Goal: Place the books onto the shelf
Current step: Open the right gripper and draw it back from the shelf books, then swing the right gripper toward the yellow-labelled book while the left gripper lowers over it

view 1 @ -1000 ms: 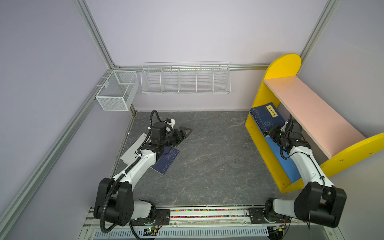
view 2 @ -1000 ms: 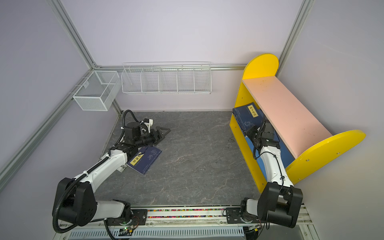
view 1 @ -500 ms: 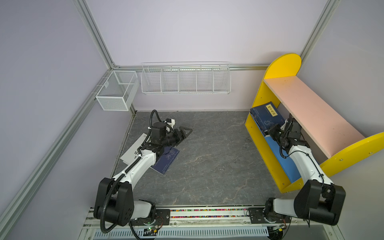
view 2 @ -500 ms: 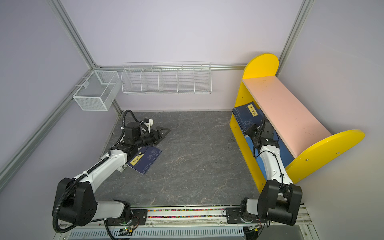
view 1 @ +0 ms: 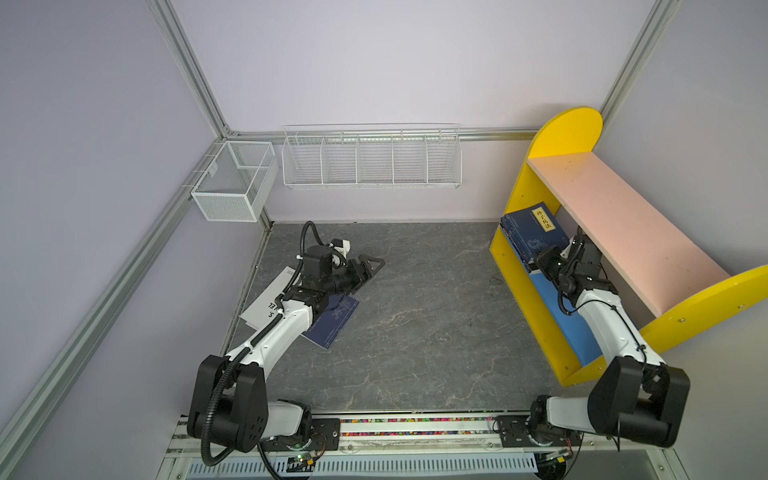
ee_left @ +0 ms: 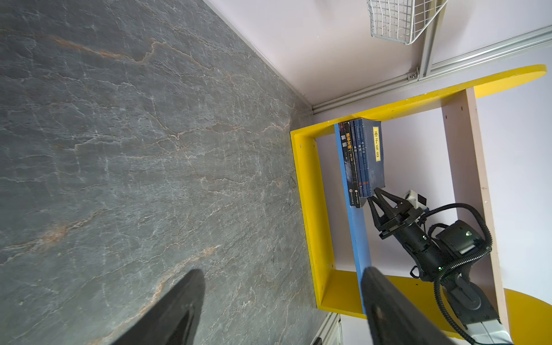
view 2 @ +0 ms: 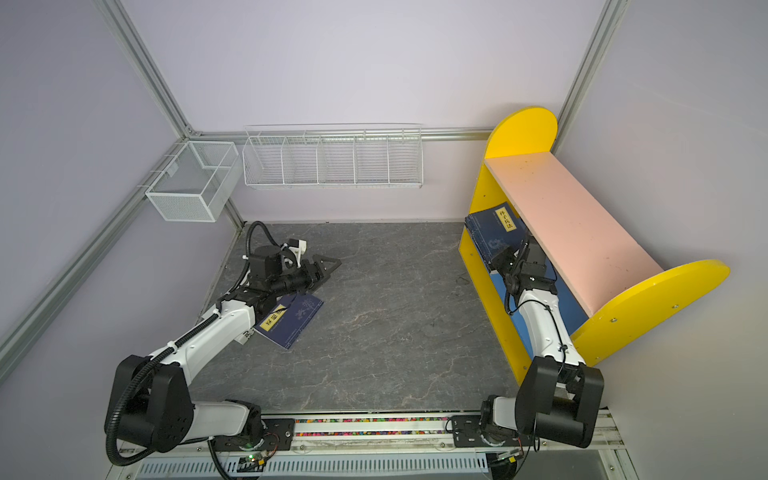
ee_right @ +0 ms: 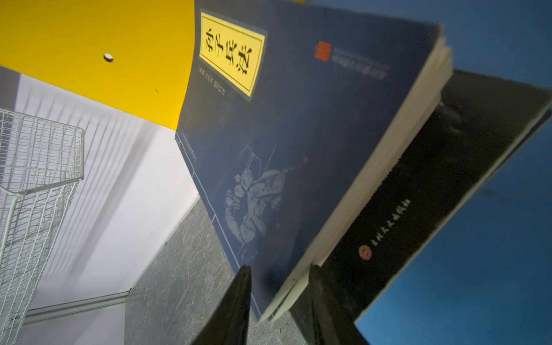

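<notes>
Several navy and black books [view 1: 534, 232] lie flat in a stack at the far end of the shelf [view 1: 615, 224], on its blue lower board [view 1: 569, 320]; both top views and the left wrist view show the stack [ee_left: 363, 161]. My right gripper [ee_right: 280, 267] is at the near corner of the top navy book [ee_right: 298, 119], fingers apart on either side of it, beside a black book [ee_right: 433, 179]. My left gripper [view 1: 376, 262] hovers open and empty over the floor. A navy book [view 2: 293, 318] and a white book [view 1: 270, 303] lie under that arm.
A white wire divided rack [view 1: 372, 160] hangs on the back wall and a white mesh basket [view 1: 235, 183] on the left rail. The shelf's yellow side panel [ee_left: 307, 194] stands along the right of the grey marbled floor [view 1: 415, 324].
My right gripper's jaws have widened at the navy book's corner after a small shift toward the shelf's far end. The left arm has not moved.
</notes>
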`<state>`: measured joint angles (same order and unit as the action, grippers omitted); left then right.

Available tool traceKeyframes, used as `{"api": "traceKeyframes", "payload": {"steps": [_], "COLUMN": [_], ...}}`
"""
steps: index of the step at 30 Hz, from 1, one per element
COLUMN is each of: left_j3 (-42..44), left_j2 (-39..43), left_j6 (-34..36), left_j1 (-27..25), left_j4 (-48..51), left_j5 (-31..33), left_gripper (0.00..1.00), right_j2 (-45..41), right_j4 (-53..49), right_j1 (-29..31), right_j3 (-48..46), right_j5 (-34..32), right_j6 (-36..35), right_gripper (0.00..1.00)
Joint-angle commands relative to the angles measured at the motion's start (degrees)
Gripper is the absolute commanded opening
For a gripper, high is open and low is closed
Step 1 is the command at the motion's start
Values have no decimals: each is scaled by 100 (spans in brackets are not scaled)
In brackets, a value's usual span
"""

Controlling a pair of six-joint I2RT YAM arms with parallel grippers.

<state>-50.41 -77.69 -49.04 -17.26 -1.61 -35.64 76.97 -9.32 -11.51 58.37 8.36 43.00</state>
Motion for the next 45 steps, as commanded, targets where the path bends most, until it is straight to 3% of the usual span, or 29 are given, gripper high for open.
{"api": "traceKeyframes", "payload": {"steps": [1,6,15,17,18,28,32,35,45], "left_j3": [40,55,66,73,84,73,100,213,962], "left_j2": [8,102,519,635,703,1562,1907,2095,2315], "left_j6": [-15,-14,356,433,490,1161,1299,1200,685], "left_j1": [21,26,21,27,21,36,50,186,1135], "left_j4": [-98,-65,633,826,923,2333,2915,3193,3204], "left_j5": [-18,-8,542,800,968,2781,3908,4556,4450], "left_gripper": [83,83,84,84,84,90,95,99,99], "right_j2": [-443,-648,-1133,-1166,-1146,-1373,-1492,-1735,-1952], "right_j4": [1203,907,-598,-602,-716,-692,-636,-737,-1128], "right_j1": [33,34,34,28,28,89,195,418,1044], "right_j3": [691,712,1058,993,1023,846,714,633,652], "right_j5": [94,160,287,556,706,2185,2991,3008,2909], "right_j6": [-182,-229,55,126,157,687,878,822,183], "right_gripper": [40,59,73,87,89,92,92,93,95]}}
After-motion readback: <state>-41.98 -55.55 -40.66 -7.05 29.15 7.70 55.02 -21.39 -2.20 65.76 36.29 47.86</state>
